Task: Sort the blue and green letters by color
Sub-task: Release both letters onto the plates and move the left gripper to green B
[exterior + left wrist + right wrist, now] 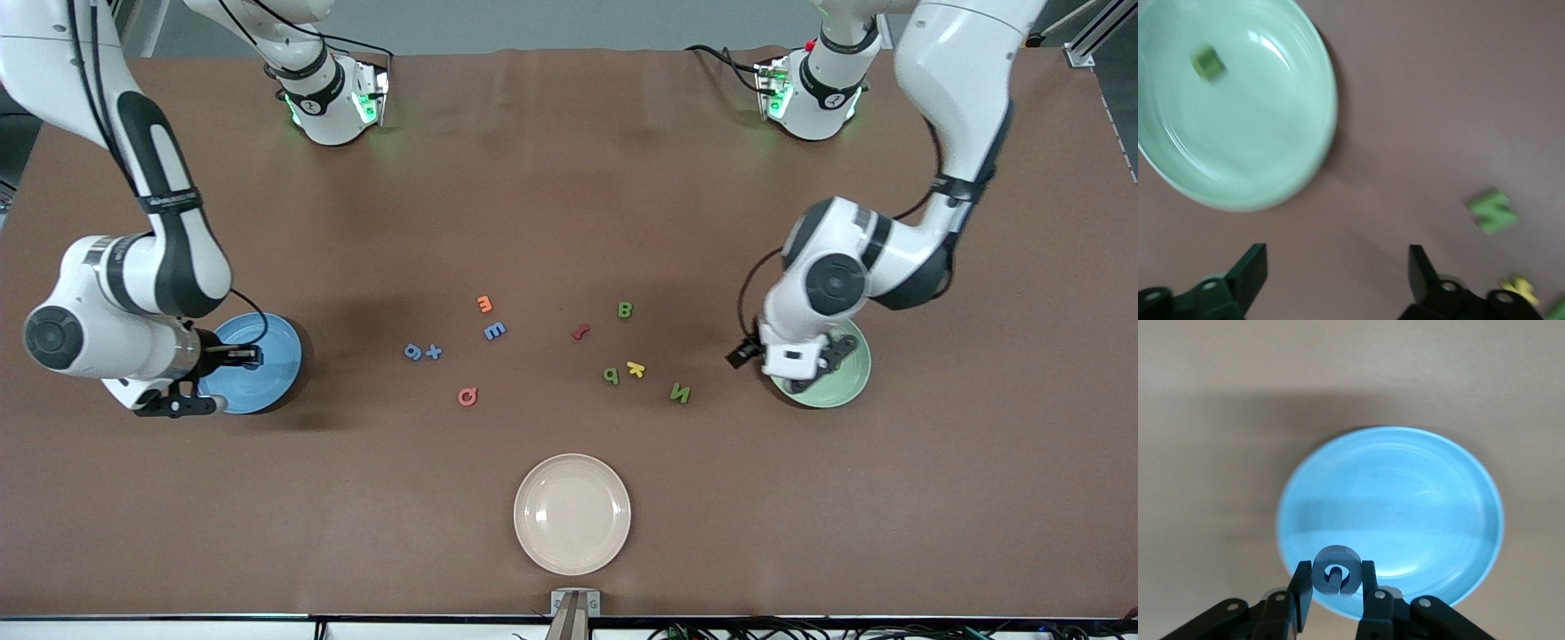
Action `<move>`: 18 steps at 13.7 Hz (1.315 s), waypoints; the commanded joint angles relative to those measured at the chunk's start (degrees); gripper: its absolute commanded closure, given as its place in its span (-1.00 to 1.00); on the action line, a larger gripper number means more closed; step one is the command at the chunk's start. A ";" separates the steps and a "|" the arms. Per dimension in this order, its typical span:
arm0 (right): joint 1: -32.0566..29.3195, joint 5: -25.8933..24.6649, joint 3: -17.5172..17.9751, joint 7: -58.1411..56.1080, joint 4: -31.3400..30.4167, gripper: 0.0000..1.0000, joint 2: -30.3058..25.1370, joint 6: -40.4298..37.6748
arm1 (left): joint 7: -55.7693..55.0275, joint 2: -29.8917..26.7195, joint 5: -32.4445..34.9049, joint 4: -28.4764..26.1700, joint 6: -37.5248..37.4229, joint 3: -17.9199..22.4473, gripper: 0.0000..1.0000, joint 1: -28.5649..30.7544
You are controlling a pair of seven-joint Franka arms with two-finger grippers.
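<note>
My right gripper [1336, 583] is shut on a small blue letter [1336, 571] and hangs over the blue plate [1418, 500], also seen as gripper [247, 356] and blue plate [271, 378]. My left gripper [1337, 267] is open and holds nothing, at the edge of the green plate [1271, 133]; one green letter [1208, 61] is in that plate. Mid-table lie three blue letters [413, 352] [433, 351] [494, 331] and three green letters [625, 309] [611, 374] [680, 393]. Over the green plate [849, 384] my left gripper [816, 369] shows in the front view too.
An orange letter [484, 304], a red one [581, 332], a yellow one [635, 368] and a pink one [468, 396] lie among the blue and green letters. A beige plate [572, 513] stands nearer the front camera.
</note>
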 commanded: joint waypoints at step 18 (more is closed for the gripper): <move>0.67 0.61 1.19 4.72 -11.77 -0.64 -5.27 9.96 | -58.10 11.77 3.20 1.70 11.41 0.81 -0.70 -17.69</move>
